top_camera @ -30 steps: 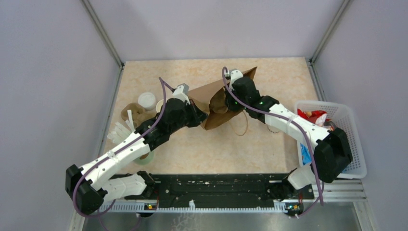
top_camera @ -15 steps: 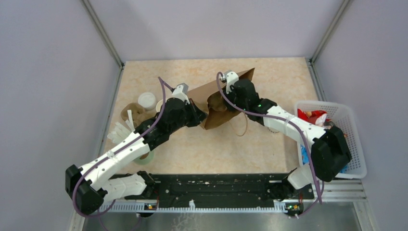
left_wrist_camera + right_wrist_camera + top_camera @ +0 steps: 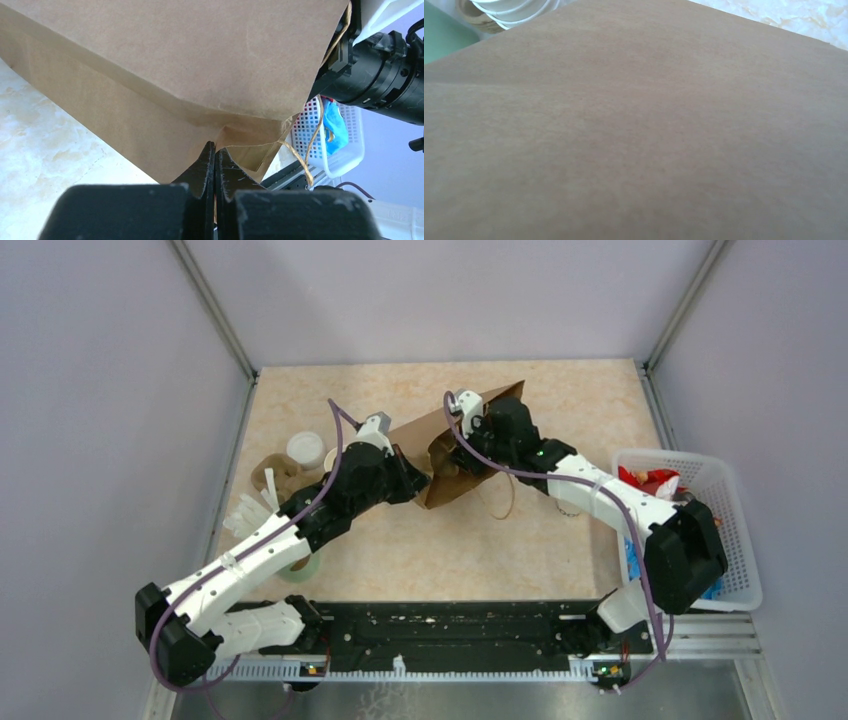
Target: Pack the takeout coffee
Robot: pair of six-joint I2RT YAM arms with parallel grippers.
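The takeout coffee (image 3: 305,449), a small cup under a white lid, stands at the table's left, apart from both grippers. A brown paper bag (image 3: 480,410) stands upright mid-table with its mouth open toward my right gripper. My left gripper (image 3: 418,478) (image 3: 215,149) is shut on the rim of the bag (image 3: 175,65). Inside the mouth my right gripper (image 3: 455,440) is shut. Its wrist view is filled by the bag (image 3: 649,140), which hides its fingers.
A stack of lidless cups (image 3: 270,476) (image 3: 509,10) and white plastic cutlery (image 3: 248,515) lie left of the left arm. A green tape roll (image 3: 300,568) sits under that arm. A white basket (image 3: 735,540) (image 3: 345,150) with snack packets stands at the right edge.
My right gripper has shifted left inside the bag's mouth and closed, and the bag's far corner has moved a little left. The left arm and the coffee have not moved.
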